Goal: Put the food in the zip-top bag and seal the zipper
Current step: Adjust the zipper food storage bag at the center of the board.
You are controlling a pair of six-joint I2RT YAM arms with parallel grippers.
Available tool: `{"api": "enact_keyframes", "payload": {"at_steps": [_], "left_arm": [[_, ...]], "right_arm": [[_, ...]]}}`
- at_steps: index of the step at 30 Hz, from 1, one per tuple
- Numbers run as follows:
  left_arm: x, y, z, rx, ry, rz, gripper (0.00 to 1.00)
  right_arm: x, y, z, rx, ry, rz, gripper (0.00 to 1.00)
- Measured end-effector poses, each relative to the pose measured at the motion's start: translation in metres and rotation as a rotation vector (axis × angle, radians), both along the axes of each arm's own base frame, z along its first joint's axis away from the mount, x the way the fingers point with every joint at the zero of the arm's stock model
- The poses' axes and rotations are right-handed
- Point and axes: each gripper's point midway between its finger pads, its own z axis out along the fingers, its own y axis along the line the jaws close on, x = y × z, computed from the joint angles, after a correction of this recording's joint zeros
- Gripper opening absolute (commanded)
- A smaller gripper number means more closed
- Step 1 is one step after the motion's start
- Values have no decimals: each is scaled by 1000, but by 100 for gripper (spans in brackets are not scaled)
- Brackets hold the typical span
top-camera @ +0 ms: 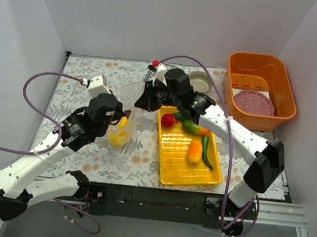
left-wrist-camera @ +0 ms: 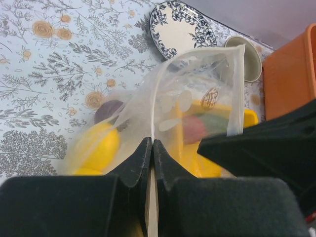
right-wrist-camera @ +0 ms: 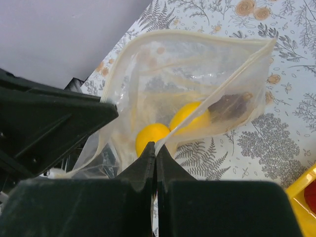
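Observation:
The clear zip-top bag (top-camera: pixel 130 99) hangs open-mouthed between my two grippers. My left gripper (left-wrist-camera: pixel 152 144) is shut on one edge of the bag (left-wrist-camera: pixel 197 94). My right gripper (right-wrist-camera: pixel 155 148) is shut on the opposite edge, below the pale zipper (right-wrist-camera: pixel 197 34). Inside the bag (right-wrist-camera: pixel 187 69) lie two yellow pieces (right-wrist-camera: pixel 150 137) and a dark purple piece (right-wrist-camera: pixel 229 106). More food sits on the yellow tray (top-camera: pixel 178 169): a red piece (top-camera: pixel 168 119), an orange piece (top-camera: pixel 195 151), a green cucumber (top-camera: pixel 190 125) and a green chili (top-camera: pixel 206 150).
An orange basket (top-camera: pixel 283 81) holding a pink plate (top-camera: pixel 253 102) stands at the back right. A small bowl (top-camera: pixel 200 80) sits behind the right arm. A blue-patterned plate (left-wrist-camera: pixel 180 27) lies beyond the bag. White walls close in three sides.

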Motion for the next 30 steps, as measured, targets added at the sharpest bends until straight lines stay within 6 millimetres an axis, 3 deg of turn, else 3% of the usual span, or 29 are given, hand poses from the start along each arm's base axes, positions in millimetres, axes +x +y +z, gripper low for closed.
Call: {"api": "enact_keyframes", "payload": {"at_steps": [2, 5, 7, 9, 12, 15, 16, 18, 19, 25, 30], "left_arm": [[-5, 4, -1, 10, -9, -12, 0], [-11, 14, 23, -10, -76, -8, 0], [-12, 19, 37, -19, -107, 1, 0], [-12, 18, 38, -23, -101, -1, 0], [-12, 10, 17, -22, -50, -20, 0], [-15, 2, -18, -5, 23, -50, 0], [-15, -1, -27, 3, 46, -61, 0], [-14, -9, -40, 8, 82, -84, 0], [-12, -14, -46, 9, 102, -95, 0], [-9, -37, -85, 6, 195, -147, 0], [-9, -45, -88, -14, 201, -178, 0]], "right_arm": [[4, 6, 2, -16, 11, 8, 1], [12, 15, 5, -17, 9, 14, 1], [13, 14, -2, -31, 22, 9, 1], [15, 10, -15, -42, 49, 0, 1], [20, -6, -58, -85, 134, -35, 4], [22, -38, -118, -170, 260, -102, 7], [21, -52, -139, -204, 312, -132, 11], [20, -70, -161, -244, 369, -167, 18], [22, -78, -169, -257, 391, -186, 33], [24, -85, -168, -262, 390, -194, 62], [18, -93, -143, -234, 342, -199, 82]]}}
